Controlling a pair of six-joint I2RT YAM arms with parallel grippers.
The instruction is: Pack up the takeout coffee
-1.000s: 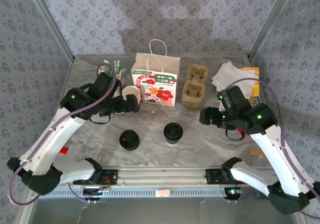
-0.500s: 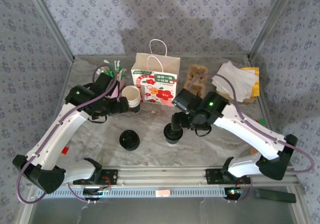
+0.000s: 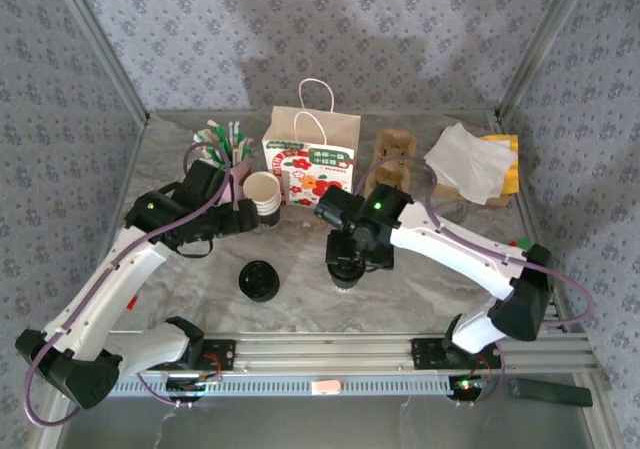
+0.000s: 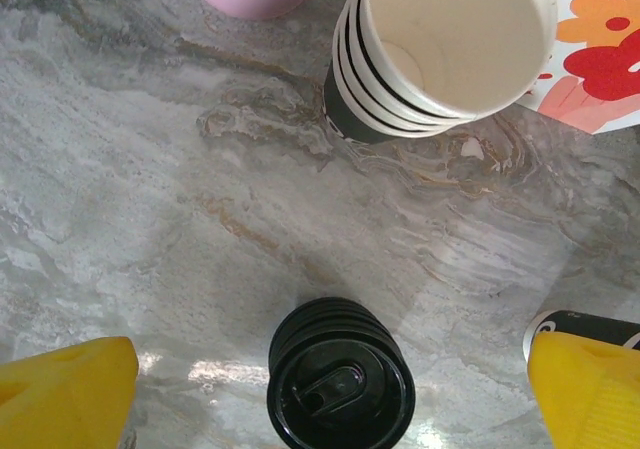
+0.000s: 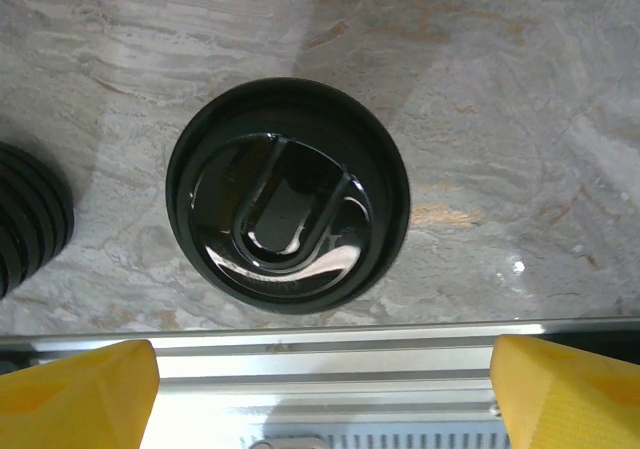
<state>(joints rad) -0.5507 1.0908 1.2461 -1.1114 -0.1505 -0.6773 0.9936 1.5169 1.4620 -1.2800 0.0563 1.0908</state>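
The takeout coffee (image 5: 288,194), a small cup under a glossy round black lid, stands on the marble table near the front. I look straight down on it in the right wrist view. My right gripper (image 3: 350,252) hovers directly above it, open, its yellow fingers (image 5: 565,389) wide apart and touching nothing. In the top view the arm covers most of the takeout coffee (image 3: 343,275). The flowered paper bag (image 3: 312,164) stands upright at the back centre. My left gripper (image 3: 246,219) is open beside the stack of lidless cups (image 4: 440,39), with nothing between its fingers (image 4: 65,394).
A pile of black lids (image 3: 259,280) lies left of the coffee. A pink cup of straws (image 3: 226,141) stands at the back left. A cardboard cup carrier (image 3: 392,161) and white napkins (image 3: 465,164) are at the back right. The metal rail (image 5: 320,364) runs just in front of the coffee.
My right arm has swung from the right side of the table leftward to above the coffee. My left gripper has drawn back slightly from the cup stack.
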